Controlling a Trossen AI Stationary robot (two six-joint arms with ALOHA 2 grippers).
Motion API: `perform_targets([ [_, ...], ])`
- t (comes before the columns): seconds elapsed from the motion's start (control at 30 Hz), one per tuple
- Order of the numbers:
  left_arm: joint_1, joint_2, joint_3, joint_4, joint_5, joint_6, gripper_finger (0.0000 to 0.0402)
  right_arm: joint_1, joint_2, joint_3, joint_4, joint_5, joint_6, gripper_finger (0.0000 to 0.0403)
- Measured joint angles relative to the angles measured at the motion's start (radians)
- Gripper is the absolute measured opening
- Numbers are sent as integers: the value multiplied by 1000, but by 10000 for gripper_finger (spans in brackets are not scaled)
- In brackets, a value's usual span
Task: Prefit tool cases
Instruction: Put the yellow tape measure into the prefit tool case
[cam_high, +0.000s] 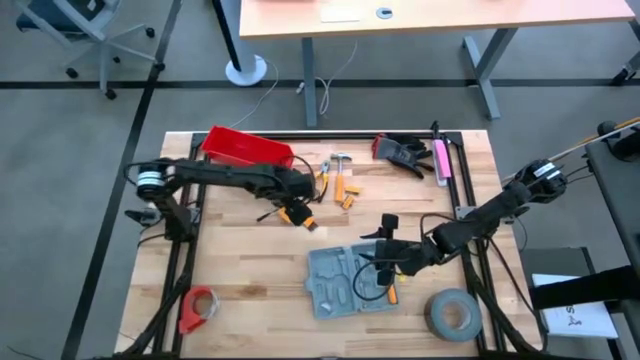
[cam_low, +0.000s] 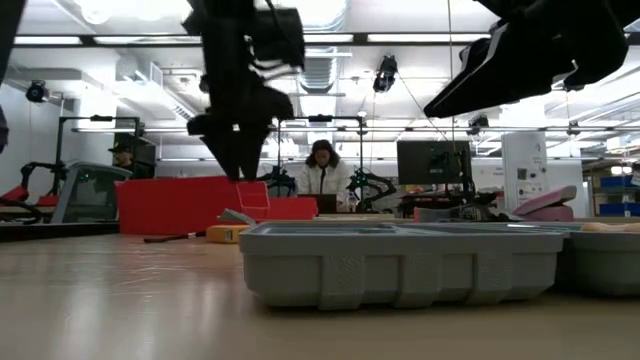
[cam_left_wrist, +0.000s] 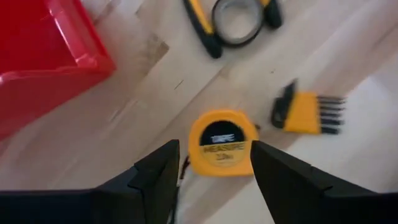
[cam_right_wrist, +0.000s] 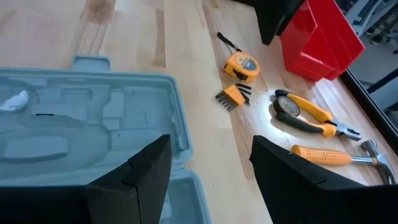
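Here the left gripper hangs with its jaws spread apart just above a yellow tape measure, whose round body shows in the gap between the two dark fingers; nothing is clamped, and whether a finger touches it cannot be told. Just beside the tape measure lies a yellow hex key set with its keys fanned out, and farther off are yellow-handled pliers and the corner of a red plastic bin. From above, this gripper sits near the middle of the wooden table, below and to the right of the red bin.

The right gripper also stands wide with nothing between its fingers. It hovers over the near edge of the open tool case, whose grey-blue moulded recesses fill the area under and ahead of one finger, while the other finger is over bare wood. In the overhead view the case lies open and flat at the front centre of the table, with the right gripper above its right part and the left gripper well apart from it, up and to the left. Beyond the case lie a hammer, and at the front right corner a grey tape roll.
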Motion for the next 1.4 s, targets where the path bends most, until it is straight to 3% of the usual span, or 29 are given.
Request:
perform_targets([
  [0.27,13,83,52,-29,2,43,242,1,0,-4,-2,-10,48,199],
  [0.73,23,85,-73,125,140,-66,295,1,0,-6,-1,-35,52,199],
  [1.4,73,118,-78,123,162,-46,311,1,0,-6,0,-53,51,199],
])
